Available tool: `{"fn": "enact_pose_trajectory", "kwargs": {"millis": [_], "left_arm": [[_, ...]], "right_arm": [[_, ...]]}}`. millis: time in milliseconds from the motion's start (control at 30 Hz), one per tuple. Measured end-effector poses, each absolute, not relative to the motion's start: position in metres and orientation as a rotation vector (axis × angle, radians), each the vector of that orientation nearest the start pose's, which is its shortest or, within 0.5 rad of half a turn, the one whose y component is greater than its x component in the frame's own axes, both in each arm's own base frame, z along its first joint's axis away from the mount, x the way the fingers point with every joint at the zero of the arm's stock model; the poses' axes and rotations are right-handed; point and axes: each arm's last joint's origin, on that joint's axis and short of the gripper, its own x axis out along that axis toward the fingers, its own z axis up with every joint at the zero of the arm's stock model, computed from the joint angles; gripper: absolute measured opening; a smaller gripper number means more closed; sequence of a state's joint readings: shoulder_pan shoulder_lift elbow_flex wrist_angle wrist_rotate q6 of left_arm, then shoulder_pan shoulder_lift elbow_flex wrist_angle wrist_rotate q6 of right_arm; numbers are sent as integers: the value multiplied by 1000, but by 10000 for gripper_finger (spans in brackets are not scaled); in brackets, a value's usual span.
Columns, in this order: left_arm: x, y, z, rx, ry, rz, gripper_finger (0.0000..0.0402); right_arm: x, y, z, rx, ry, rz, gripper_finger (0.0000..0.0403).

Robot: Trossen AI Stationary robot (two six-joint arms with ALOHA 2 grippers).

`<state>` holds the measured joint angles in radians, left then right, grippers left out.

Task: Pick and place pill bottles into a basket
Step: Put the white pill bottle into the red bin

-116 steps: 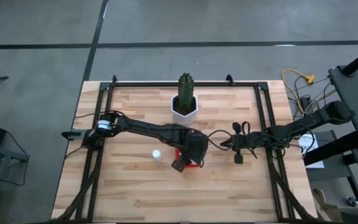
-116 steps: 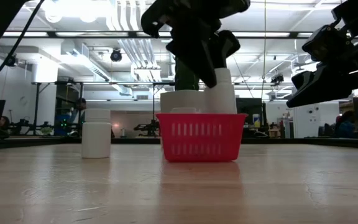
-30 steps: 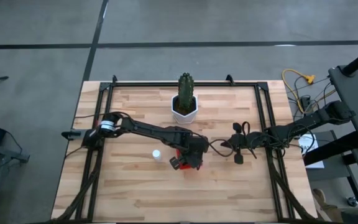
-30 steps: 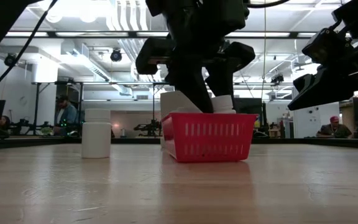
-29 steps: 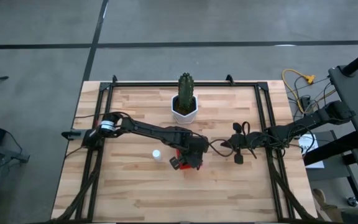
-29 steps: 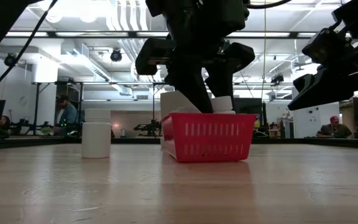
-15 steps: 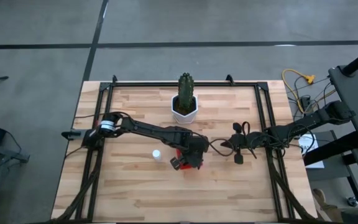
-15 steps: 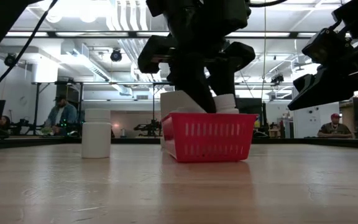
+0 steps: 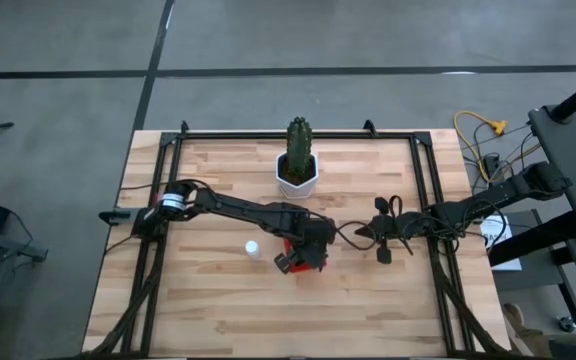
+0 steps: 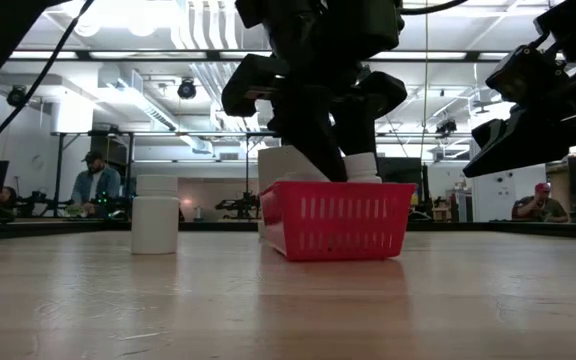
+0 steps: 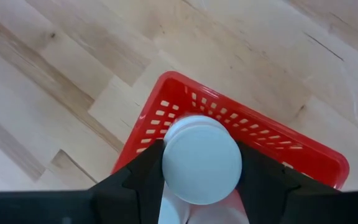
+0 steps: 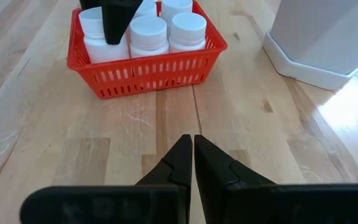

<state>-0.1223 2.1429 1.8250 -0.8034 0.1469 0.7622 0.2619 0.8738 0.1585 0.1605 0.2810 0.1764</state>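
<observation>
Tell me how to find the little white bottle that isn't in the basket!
Find the green cactus in its white pot on the wooden table. Below it in the high view sits the red plastic basket. The small white pill bottle stands alone just left of it, on bare wood.

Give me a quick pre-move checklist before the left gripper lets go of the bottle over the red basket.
1. Left gripper closed on the pill bottle: ok.
2. Bottle lowered inside the basket: ok, only its cap shows above the rim.
3. Held bottle seated on the basket floor: cannot tell.
4. Basket flat on the table: ok.
5. Right gripper shut, parked on the right side, outside the basket: ok.
6. Last bottle upright on the table, apart from the basket: ok.
</observation>
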Motion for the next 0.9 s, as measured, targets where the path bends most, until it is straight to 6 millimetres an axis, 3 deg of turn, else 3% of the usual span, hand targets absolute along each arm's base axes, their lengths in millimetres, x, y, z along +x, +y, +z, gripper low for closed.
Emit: {"fn": "enact_pose_trajectory", "kwargs": {"millis": [533, 900], "left_arm": [[456, -57, 207, 626, 1005, -651, 159], [456, -56, 205, 627, 1015, -647, 210]], "right_arm": [[153, 33, 140, 23, 531, -66, 8], [153, 33, 139, 21, 538, -67, 8]]}}
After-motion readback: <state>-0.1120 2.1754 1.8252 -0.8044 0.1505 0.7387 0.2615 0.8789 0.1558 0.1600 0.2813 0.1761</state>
